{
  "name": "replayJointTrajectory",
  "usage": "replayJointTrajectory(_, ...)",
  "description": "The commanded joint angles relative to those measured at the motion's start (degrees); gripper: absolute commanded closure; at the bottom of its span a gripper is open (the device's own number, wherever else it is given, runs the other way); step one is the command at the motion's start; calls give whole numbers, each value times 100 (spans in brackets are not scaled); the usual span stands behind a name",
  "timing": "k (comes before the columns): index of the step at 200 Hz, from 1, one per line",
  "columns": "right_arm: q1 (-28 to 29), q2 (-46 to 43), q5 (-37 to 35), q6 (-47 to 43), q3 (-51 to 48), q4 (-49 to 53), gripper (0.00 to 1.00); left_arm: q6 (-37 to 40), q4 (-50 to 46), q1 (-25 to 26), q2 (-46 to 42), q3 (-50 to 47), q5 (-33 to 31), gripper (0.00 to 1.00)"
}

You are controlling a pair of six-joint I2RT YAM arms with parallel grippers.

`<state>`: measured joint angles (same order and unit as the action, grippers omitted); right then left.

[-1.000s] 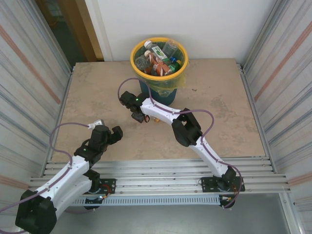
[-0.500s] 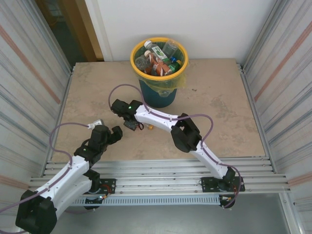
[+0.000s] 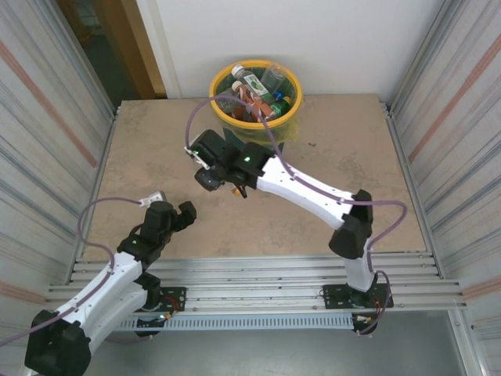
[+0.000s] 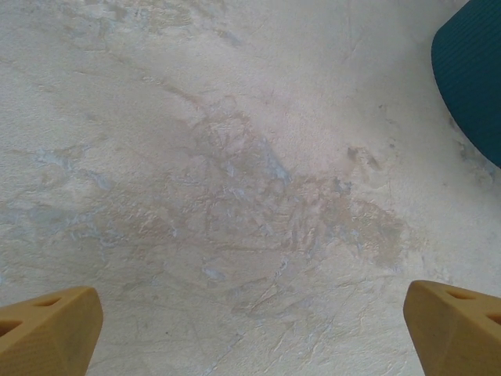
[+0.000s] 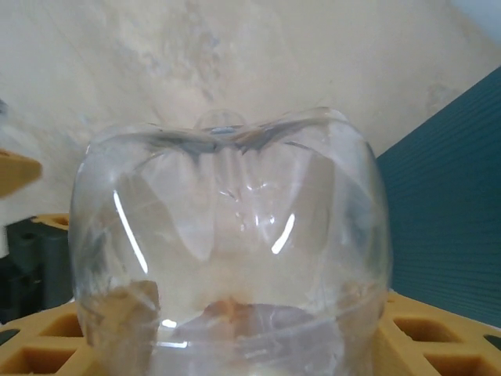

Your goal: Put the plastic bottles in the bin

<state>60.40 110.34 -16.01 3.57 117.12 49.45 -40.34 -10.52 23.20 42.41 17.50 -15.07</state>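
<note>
right pincer [image 3: 211, 177]: clamped on clear bottle [image 5: 227, 235], just beside bin [image 3: 214, 92]
left pincer [image 4: 250, 325]: released, over bench [image 4: 235, 157], near-left corner

A table [image 3: 156, 149] with a pale beige, stone-look top takes up the middle. Its surface is mottled, and the left wrist view shows a darker brownish stain [image 4: 266, 196] flecked with blue. Ribbed metal rails [image 3: 250, 274] run along the near edge. A corrugated metal panel [image 3: 43, 117] stands along the left edge and a second panel [image 3: 462, 110] along the right. A white wall [image 3: 344, 39] rises behind the far edge. A wooden door frame [image 3: 129, 47] stands past the far left corner.
</note>
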Motion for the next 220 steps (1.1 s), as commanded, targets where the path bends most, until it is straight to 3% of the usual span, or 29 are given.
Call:
replayJointTrajectory(1, -50, -616, -19, 373, -213, -293, 60, 12, -40, -35, -58, -18, -127, 1)
replayJointTrajectory(38, -568, -1650, 148, 1038, -712, -736, 60, 158, -24, -42, 16, 66, -190, 1)
replayJointTrajectory(69, -1619, -2484, 1083, 2053, -1567, -1587, 60, 276, 20, -53, 146, 155, -259, 1)
replayJointTrajectory(96, -2431, -2787, 1709, 2359, -1766, -1935, 60, 359, 51, -70, 314, 257, -256, 1)
replayJointTrajectory(149, -3649, -2623, 2584, 3115, -1704, -2318, 60, 365, 259, -132, 689, 343, -155, 1)
replayJointTrajectory(220, -4236, -1396, 2979, 3872, -695, -2427, 58, 454, 294, -166, 1086, 563, -38, 1)
